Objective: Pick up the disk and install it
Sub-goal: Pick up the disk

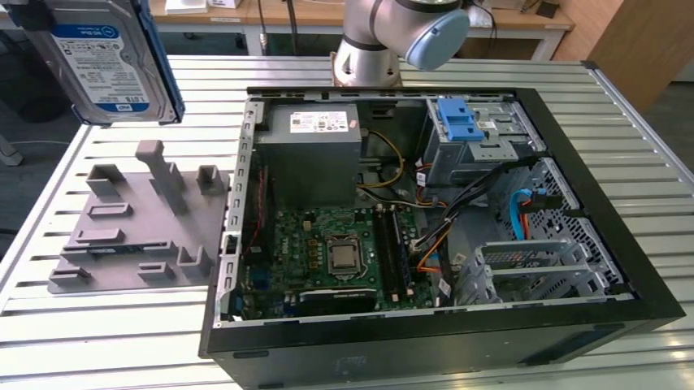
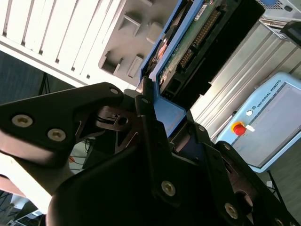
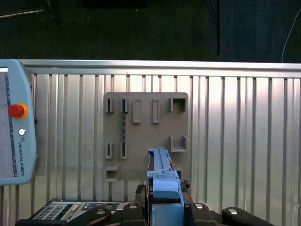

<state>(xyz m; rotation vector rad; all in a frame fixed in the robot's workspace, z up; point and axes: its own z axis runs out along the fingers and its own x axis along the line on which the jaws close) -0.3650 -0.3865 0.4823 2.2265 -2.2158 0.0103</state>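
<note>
In the exterior view we see the disk (image 1: 103, 61) hanging in the air at the exterior view's left, standing on end with its long axis near upright and its label facing the camera. It is high above the grey fixture plate (image 1: 130, 236) on the slatted table (image 1: 109, 341). The open computer case (image 1: 434, 203) lies well apart to the exterior view's right, with its drive cage (image 1: 477, 134) at the near side. In the second wrist view we see the gripper (image 2: 164, 113) closed narrowly on the disk (image 2: 188, 42). Its black fingers (image 2: 146, 101) press the blue-railed end, so the long axis runs straight out from the jaws. In the first wrist view the disk (image 3: 162, 176) shows edge-on, pointing from the gripper (image 3: 164, 212) toward the fixture plate (image 3: 146, 132), beside a teach pendant (image 3: 14, 122).
</note>
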